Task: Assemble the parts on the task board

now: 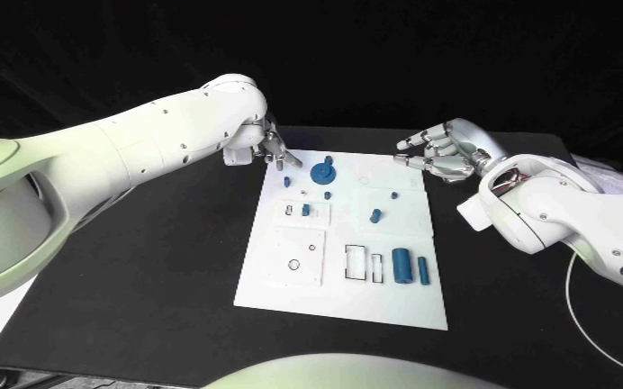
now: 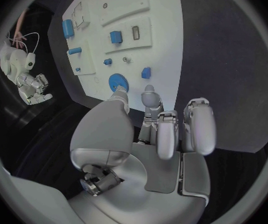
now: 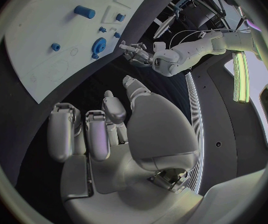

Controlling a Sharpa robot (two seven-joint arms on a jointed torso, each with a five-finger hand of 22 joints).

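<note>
Two hands hang over the black surface [image 1: 156, 281], one at each far corner of the board [image 1: 299, 281]. Left hand [image 1: 275, 150]: fingers loosely curled and apart, holding nothing, its fingertips [image 2: 148, 92] just inside the board's edge and nearest the blue gear [image 1: 322, 173]; whether they touch the gear cannot be told. Just beyond the gear lie small blue pegs [image 1: 328, 195], one seated in a raised block [image 1: 306, 211]. Right hand [image 1: 441, 153]: fingers half-curled and spread, empty, clear of the board and just beside its corner. Nearest it on the board lie a small round part [image 1: 393, 196] and an oblong part [image 1: 375, 216]; farther off, toward the robot, a large cylinder [image 1: 402, 266] and a slim bar [image 1: 423, 269] lie beside rectangular slots [image 1: 356, 262].
</note>
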